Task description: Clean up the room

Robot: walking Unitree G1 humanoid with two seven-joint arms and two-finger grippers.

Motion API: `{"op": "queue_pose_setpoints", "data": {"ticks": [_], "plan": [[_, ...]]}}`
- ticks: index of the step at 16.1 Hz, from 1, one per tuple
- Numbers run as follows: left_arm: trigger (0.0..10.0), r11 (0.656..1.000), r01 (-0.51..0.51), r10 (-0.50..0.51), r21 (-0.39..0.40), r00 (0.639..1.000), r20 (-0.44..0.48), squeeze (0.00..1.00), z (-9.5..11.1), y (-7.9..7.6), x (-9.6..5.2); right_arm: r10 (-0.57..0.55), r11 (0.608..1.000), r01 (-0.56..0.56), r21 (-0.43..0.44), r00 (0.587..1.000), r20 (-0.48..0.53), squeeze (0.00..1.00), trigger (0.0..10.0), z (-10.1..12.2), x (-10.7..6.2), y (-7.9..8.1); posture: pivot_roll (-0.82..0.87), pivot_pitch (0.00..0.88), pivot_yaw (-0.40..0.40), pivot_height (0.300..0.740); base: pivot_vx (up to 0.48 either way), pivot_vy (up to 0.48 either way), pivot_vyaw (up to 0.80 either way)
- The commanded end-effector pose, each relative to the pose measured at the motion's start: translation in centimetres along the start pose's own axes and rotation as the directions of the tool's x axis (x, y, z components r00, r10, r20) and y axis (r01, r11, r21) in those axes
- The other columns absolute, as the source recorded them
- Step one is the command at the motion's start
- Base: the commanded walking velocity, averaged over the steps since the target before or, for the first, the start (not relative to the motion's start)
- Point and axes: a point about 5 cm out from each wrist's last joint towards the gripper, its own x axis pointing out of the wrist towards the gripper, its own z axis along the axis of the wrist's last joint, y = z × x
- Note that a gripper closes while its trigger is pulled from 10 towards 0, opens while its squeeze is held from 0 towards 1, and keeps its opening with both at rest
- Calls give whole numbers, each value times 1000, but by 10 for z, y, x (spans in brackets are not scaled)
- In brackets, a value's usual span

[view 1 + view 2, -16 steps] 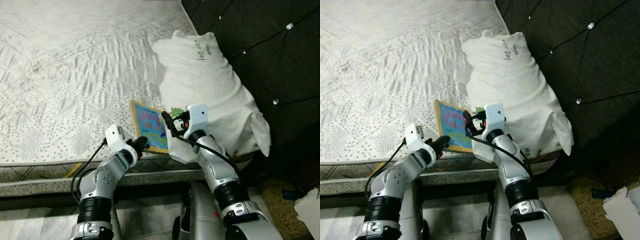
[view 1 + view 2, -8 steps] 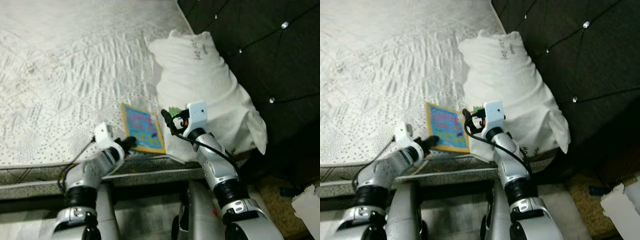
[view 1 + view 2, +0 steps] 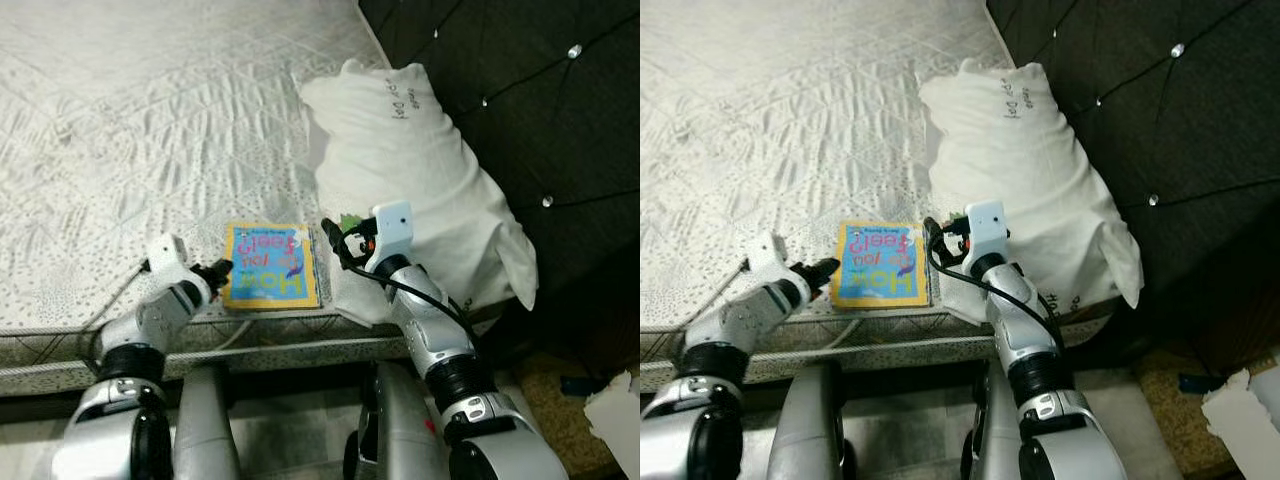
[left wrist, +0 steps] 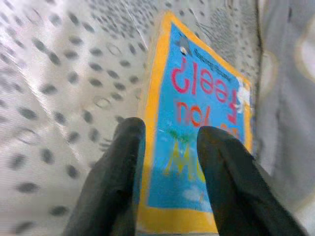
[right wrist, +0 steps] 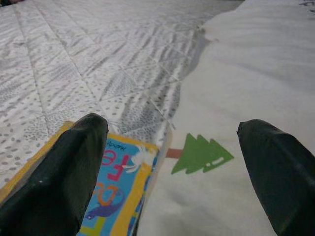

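Observation:
A blue picture book (image 3: 268, 278) with a yellow border lies flat near the mattress's front edge, just left of a white pillow (image 3: 420, 170). My left gripper (image 3: 216, 270) sits at the book's left edge. In the left wrist view its two black fingers (image 4: 120, 162) hover a little apart in front of the book's cover (image 4: 197, 113), one over the yellow border. My right gripper (image 3: 333, 238) hovers wide open between the book's right edge and the pillow. The right wrist view shows the book's corner (image 5: 115, 177) and a green tree print (image 5: 199, 153) on the pillow.
The quilted white mattress (image 3: 150, 120) stretches far and left. A dark tufted headboard (image 3: 530, 100) stands behind the pillow on the right. The bed frame edge (image 3: 300, 350) runs below the book. A white paper scrap (image 3: 615, 410) lies on the floor at the lower right.
The book has turned square to the mattress edge and slid left. My left arm swung left with its fingers beside the book. The right gripper barely moved.

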Motion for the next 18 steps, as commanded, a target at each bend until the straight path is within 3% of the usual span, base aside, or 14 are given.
{"op": "queue_pose_setpoints", "data": {"ticks": [1, 4, 6, 9, 12, 13, 16, 17, 18], "plan": [[10000, 999, -7, 8, 36, 1000, -16, 1000, -2, 0, 1, -20, 1000, 20, -4, 1000, 17, 0, 10000, 4, 2, -4, 74, 84, -67, 565, 0, 0, 0], [10000, 988, -91, 83, 123, 994, 67, 1000, 5, 13, -2, -127, 991, 126, 42, 992, 18, 0, 10000, 2, 1, -16, 82, 44, -41, 565, 0, 0, 0], [10000, 979, -151, 125, 133, 974, 190, 1000, 9, 15, -11, -136, 990, 134, 39, 990, 26, 0, 10000, 2, 0, -18, 82, 11, -39, 565, 0, 0, 0], [10000, 967, -213, 148, 138, 916, 372, 1000, 10, 5, -38, -91, 995, 90, 32, 995, 44, 0, 10000, 7, 3, -13, 101, 0, -40, 565, 0, 0, 0], [10000, 907, -356, 204, 227, 841, 500, 1000, 8, 5, -72, -52, 996, 47, 77, 996, 68, 0, 10000, 13, 7, -10, 125, 0, -41, 565, 0, 0, 0], [10000, 872, -404, 196, 277, 806, 558, 1000, 10, 2, -84, -50, 996, 44, 82, 996, 76, 0, 10000, 15, 8, -12, 135, 0, -42, 565, 0, 0, 0], [10000, 829, -449, 162, 333, 763, 625, 1000, 8, -2, -90, -29, 996, 20, 82, 993, 116, 0, 10000, 21, 8, -14, 152, 0, -54, 565, 0, 0, 0], [10000, 782, -479, 109, 400, 735, 669, 114, 13, -9, -93, -24, 997, 14, 80, 992, 127, 0, 10000, 24, 8, -14, 152, 0, -55, 575, 0, 0, 0], [10000, 744, -516, 72, 425, 695, 716, 0, 17, -19, -97, -27, 996, 16, 84, 991, 133, 0, 10000, 26, 7, -16, 150, 0, -61, 590, 0, 0, 0]]}}
